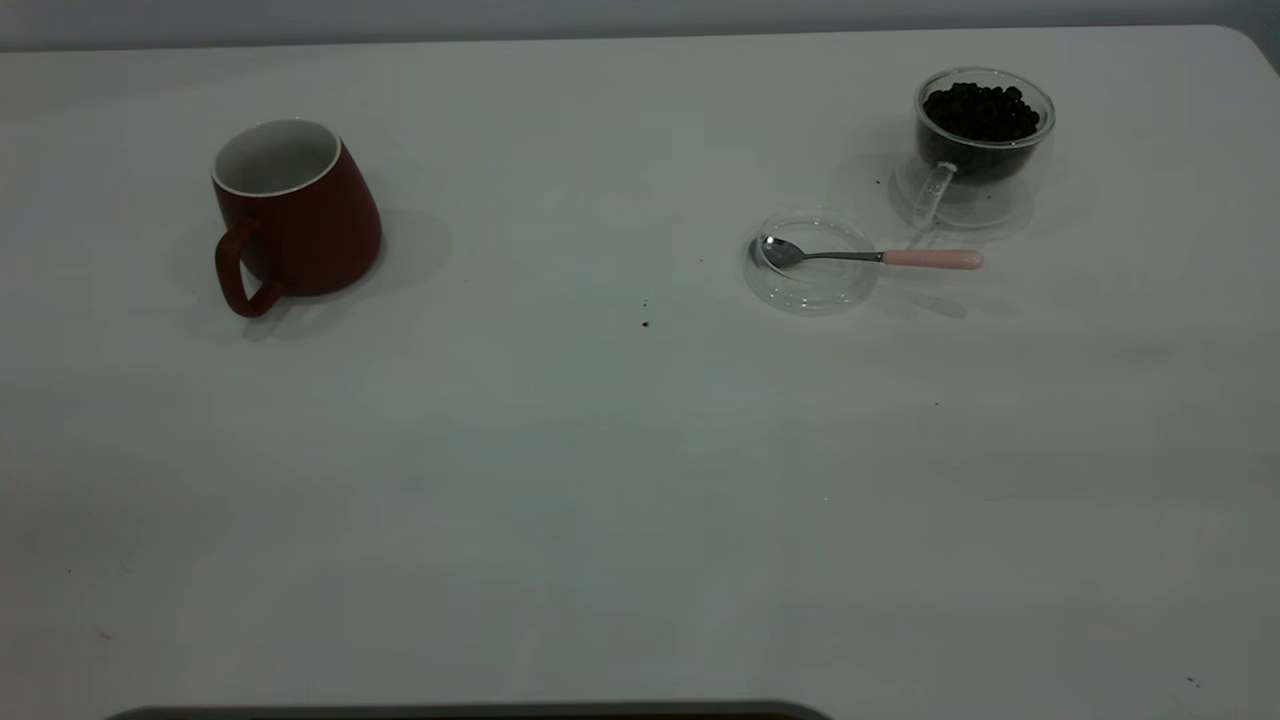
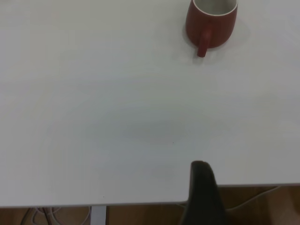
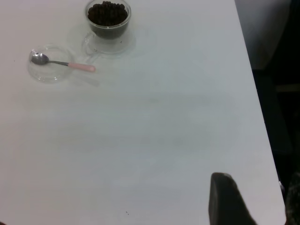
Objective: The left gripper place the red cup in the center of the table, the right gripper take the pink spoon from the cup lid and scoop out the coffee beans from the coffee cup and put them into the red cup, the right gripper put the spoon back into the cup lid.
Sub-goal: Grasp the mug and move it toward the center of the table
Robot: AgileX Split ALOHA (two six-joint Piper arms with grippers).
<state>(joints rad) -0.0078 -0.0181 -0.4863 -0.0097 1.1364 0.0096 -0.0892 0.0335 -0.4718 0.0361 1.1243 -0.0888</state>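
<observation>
White table (image 1: 560,480) carries a red cup (image 1: 295,215) at left, and a cup lid (image 1: 812,262) beside a coffee cup (image 1: 980,150) at right.

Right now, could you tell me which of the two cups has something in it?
The coffee cup, the clear glass one, holds the coffee beans. The red cup shows only its bare white inside.
</observation>
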